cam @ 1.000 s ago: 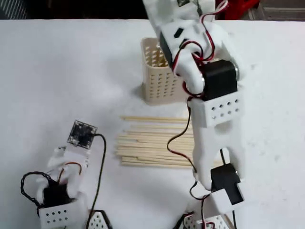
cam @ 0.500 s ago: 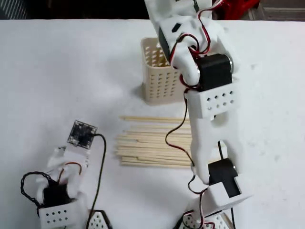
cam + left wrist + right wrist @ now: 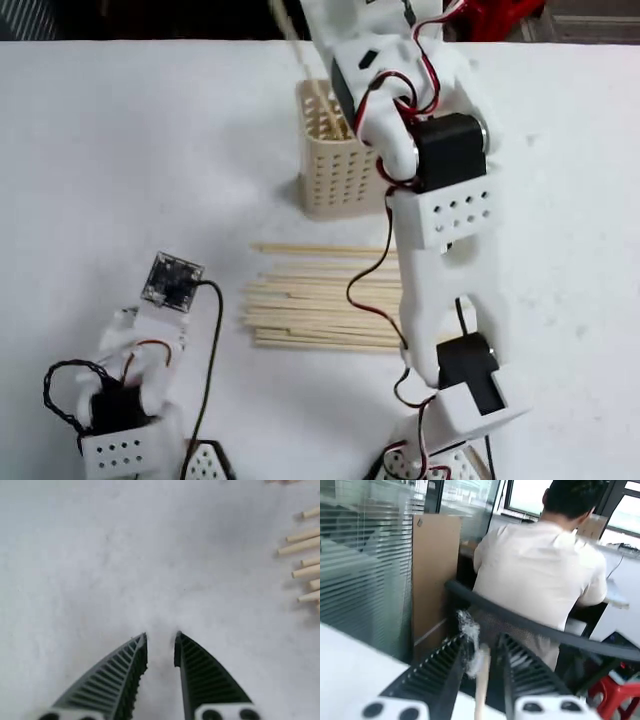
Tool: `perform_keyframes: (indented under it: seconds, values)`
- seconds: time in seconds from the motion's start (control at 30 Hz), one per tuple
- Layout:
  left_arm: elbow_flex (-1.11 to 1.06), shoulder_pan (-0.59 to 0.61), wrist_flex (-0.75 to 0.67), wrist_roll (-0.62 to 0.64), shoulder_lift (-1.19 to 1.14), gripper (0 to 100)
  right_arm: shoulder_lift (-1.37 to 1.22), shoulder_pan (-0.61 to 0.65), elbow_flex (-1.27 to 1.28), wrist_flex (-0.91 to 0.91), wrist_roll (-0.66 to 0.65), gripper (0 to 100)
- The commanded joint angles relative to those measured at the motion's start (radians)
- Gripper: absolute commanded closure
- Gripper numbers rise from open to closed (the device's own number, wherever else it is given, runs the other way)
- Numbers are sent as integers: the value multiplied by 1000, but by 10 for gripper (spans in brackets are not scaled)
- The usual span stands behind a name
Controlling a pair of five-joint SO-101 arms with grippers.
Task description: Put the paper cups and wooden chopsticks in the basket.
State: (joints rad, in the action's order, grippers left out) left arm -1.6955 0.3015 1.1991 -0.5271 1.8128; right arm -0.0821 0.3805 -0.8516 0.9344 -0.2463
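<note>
- Basket [image 3: 330, 180] and chopstick pile [image 3: 310, 305] both sit on the white table [image 3: 120, 130], which spans the high view.
- Right arm [image 3: 450, 270] stretches from the near edge over the pile's right end to the basket, covering the basket's right side.
- The basket is a cream, perforated, upright box near the table's far edge, well apart from the left arm [image 3: 130, 400].
- The pile lies flat between the basket and the near edge, its sticks roughly parallel and side by side.
- Left gripper [image 3: 160, 642] hangs low over bare table, its jaws parted by a narrow gap; the pile's stick ends [image 3: 305, 555] lie off to one side, apart from it.
- Right gripper [image 3: 483, 640] is closed on a single chopstick [image 3: 481, 685].
- In the high view that single chopstick [image 3: 292, 45] stands tilted, its lower part inside the basket's opening and its upper end past the table's far edge.
</note>
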Motion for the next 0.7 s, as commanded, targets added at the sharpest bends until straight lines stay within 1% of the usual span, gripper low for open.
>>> perform_keyframes:
  seconds: [0.0,0.13,0.3,0.53,0.6,0.67]
  values:
    - [3,-13,6,-8,10,893,13,-4,-37,107,0,939]
    - [3,-13,6,-8,10,893,13,-2,-37,303,0,939]
    - [3,-13,6,-8,10,893,18,-7,-37,489,-2,939]
    - [3,-13,6,-8,10,892,93,13,-28,736,-6,939]
    - [3,-13,6,-8,10,892,105,28,-18,794,-58,939]
    - [3,-13,6,-8,10,893,133,35,63,791,-117,939]
